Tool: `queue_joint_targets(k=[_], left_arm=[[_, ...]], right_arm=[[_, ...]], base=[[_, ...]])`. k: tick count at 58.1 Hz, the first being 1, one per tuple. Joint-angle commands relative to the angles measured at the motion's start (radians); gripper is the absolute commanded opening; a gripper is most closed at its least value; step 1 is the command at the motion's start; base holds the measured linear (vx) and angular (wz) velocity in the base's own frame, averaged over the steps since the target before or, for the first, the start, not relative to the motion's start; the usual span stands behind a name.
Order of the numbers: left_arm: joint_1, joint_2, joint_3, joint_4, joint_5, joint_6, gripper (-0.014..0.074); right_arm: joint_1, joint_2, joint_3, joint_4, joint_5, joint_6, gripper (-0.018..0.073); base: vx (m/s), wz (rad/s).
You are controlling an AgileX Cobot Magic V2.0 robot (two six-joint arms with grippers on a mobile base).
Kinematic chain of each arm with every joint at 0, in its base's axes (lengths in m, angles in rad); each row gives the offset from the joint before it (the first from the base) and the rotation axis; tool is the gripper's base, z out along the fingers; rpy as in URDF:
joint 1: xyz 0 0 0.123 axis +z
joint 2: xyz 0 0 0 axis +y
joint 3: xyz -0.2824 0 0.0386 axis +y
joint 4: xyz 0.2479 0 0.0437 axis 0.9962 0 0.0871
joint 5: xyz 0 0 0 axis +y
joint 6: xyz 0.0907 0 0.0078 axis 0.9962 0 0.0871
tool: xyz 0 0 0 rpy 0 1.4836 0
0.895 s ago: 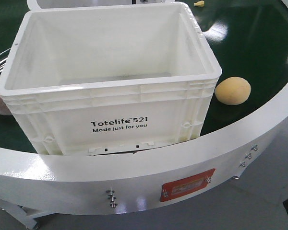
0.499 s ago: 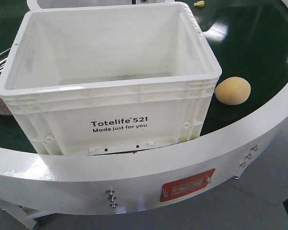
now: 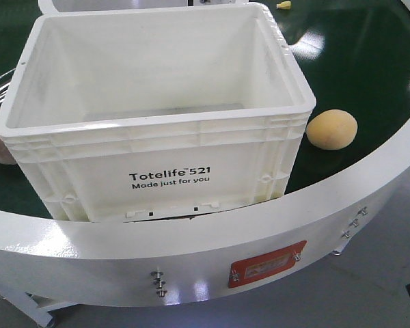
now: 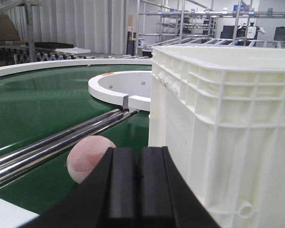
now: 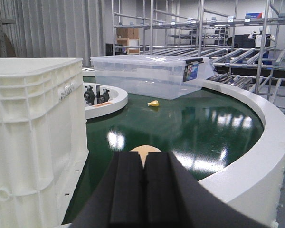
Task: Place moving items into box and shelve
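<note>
The large white ribbed plastic tote (image 3: 246, 164) printed "Totelife 521" is sitting on the dark green curved conveyor belt (image 3: 369, 61), with the pale yellow-orange round fruit (image 3: 332, 128) lying just beside its right wall and the reddish-pink round fruit (image 4: 88, 158) lying by its left wall. The left gripper (image 4: 138, 187) is hovering low near the pink fruit, black pads pressed together on nothing, and the right gripper (image 5: 143, 190) is hanging likewise, pads closed tight, near the yellow fruit.
</note>
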Motion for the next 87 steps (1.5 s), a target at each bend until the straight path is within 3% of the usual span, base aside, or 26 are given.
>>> queue_joint_targets(k=[1,15,31,54,70,76,79,87], left_arm=[[-0.008,-0.014,-0.079,-0.002,-0.087,-0.003,-0.0017],[-0.008,0.06,-0.38,-0.002,0.095,-0.003,-0.0017],[-0.008,0.293,-0.661,0.0,0.33,-0.003,-0.0017],[-0.008,0.472,-0.682,0.0,0.603,-0.003,-0.0017],[-0.008,0.478,-0.663,0.003,0.619,-0.004,-0.0006],[-0.008,0.478,-0.663,0.045,0.634,-0.003,0.0057],[-0.008,0.478,-0.663,0.075,0.644,-0.003,0.0131],[-0.008,0.478,-0.663,0.076,0.646,-0.003,0.0349]], right_arm=[[-0.006,-0.014,-0.075,0.0,-0.075,-0.006,-0.0016],[-0.006,0.036,-0.324,-0.001,0.085,-0.006,-0.0016],[-0.006,0.28,-0.564,-0.002,0.288,-0.006,-0.0016],[-0.006,0.569,-0.58,-0.004,0.474,-0.006,-0.0016],[-0.006,0.697,-0.58,-0.005,0.507,-0.005,-0.0011],[-0.006,0.733,-0.58,-0.005,0.507,0.011,0.0034],[-0.006,0.748,-0.58,-0.005,0.507,0.013,0.0076],[-0.006,0.776,-0.58,-0.005,0.507,0.016,0.0293]], base=[[0.0,0.0],[0.0,0.0],[0.0,0.0],[0.0,0.0],[0.0,0.0],[0.0,0.0],[0.0,0.0],[0.0,0.0]])
